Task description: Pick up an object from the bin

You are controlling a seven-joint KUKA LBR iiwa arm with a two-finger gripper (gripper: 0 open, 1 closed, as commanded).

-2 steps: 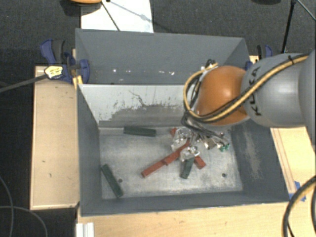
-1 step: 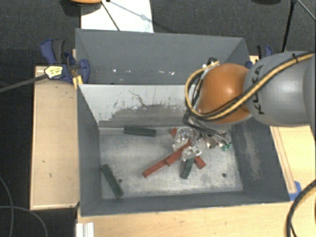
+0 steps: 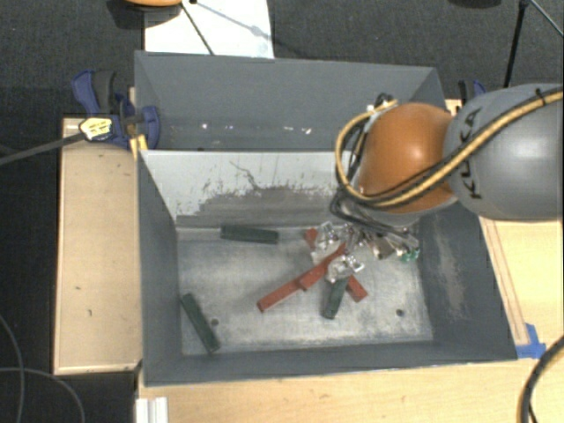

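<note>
The only marking that can be read is the brand name KUKA. It stands in dark capital letters on the grey shell of the arm (image 3: pixel 511 161), at the right of the view. The letters run one below another down the curved shell, just beside the orange cover (image 3: pixel 401 152). A yellow-and-black cable (image 3: pixel 438 181) passes close by the letters.
</note>
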